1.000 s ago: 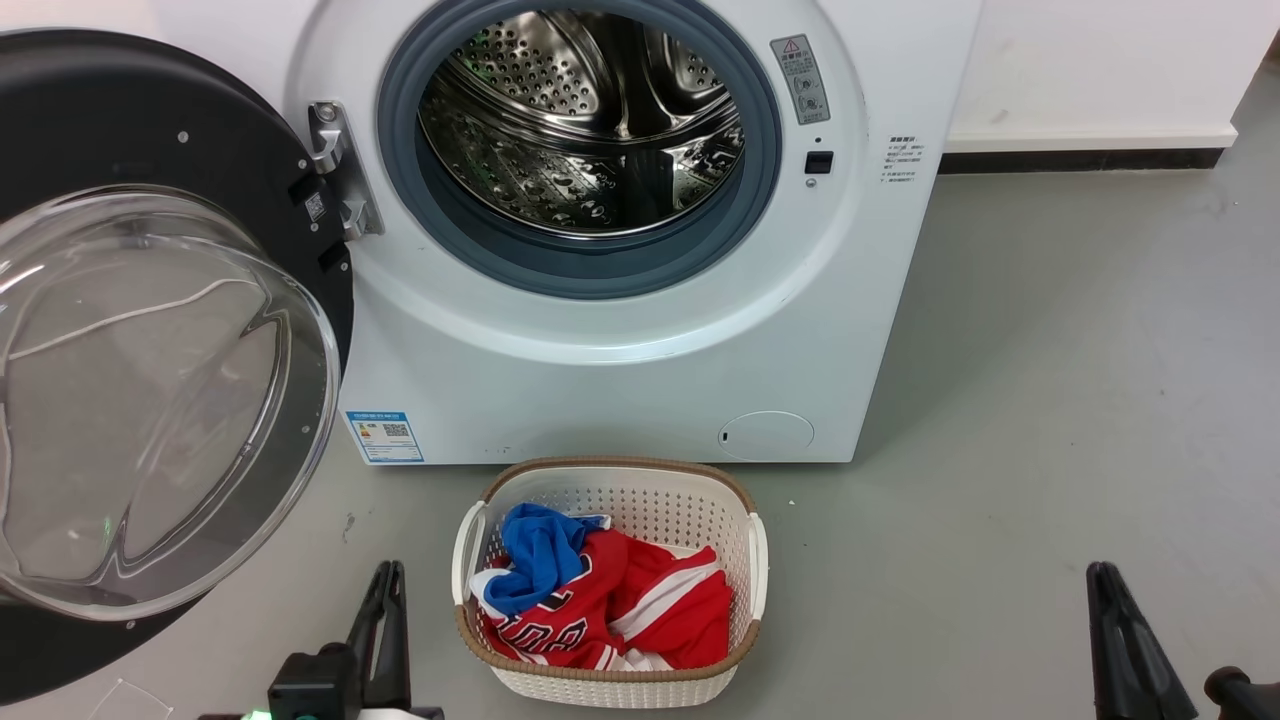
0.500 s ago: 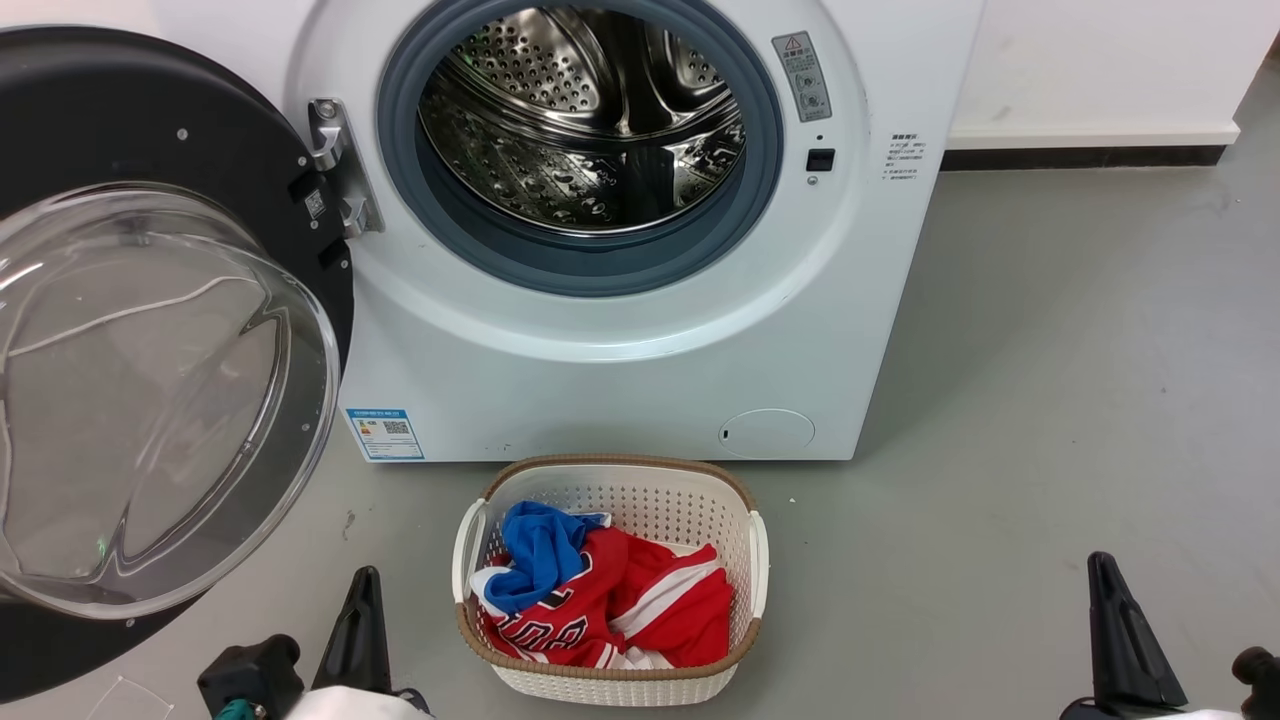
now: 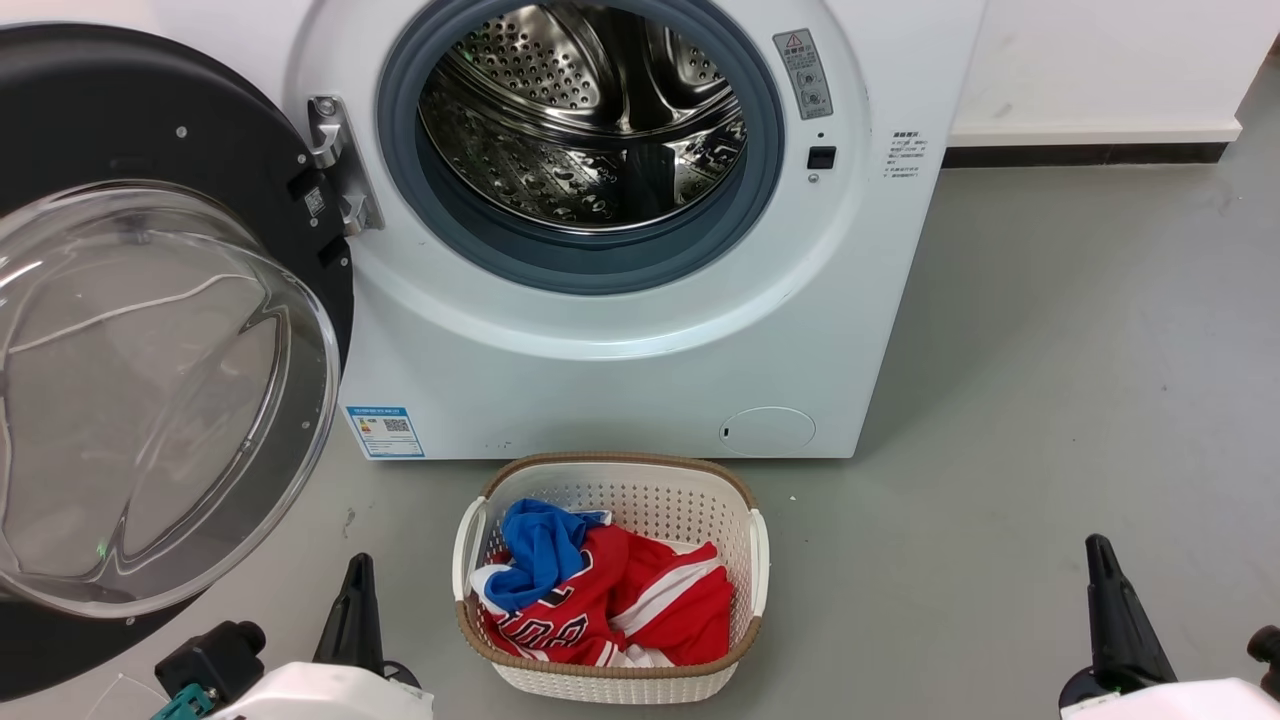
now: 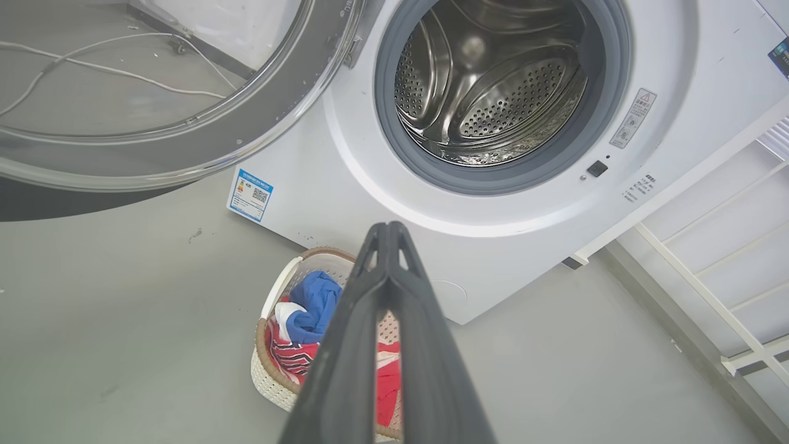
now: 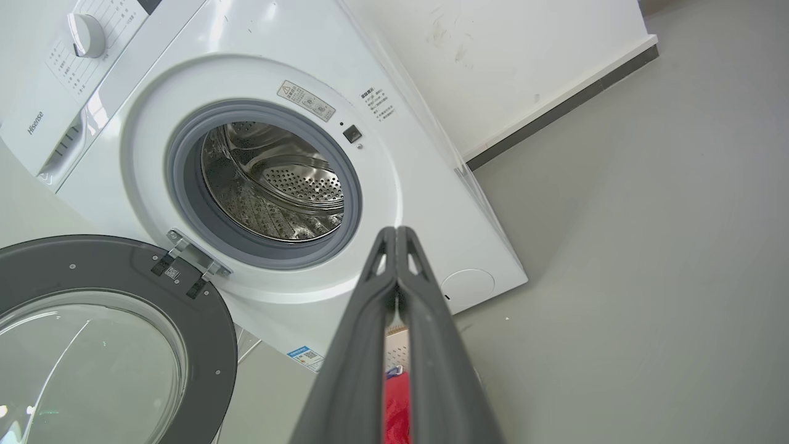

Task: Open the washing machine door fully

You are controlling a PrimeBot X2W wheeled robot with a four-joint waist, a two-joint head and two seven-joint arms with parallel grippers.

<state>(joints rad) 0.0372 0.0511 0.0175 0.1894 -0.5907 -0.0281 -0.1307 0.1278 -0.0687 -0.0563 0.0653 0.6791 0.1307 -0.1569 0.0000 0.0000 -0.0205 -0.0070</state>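
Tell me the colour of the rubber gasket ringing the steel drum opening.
Grey with a bluish tint; the rubber gasket shows best in the head view.

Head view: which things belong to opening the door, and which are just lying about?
Job: door, washer, left gripper, right gripper, both shut and empty.
Lying about: basket, clothes in it.

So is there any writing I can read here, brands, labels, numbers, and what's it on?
"Hisense": top panel of the washer.
Blue label, low on its front: too small to read.
Warning sticker: a triangle sign; text too small.
Print beside it: too small.
Jersey lettering: folded, unreadable.
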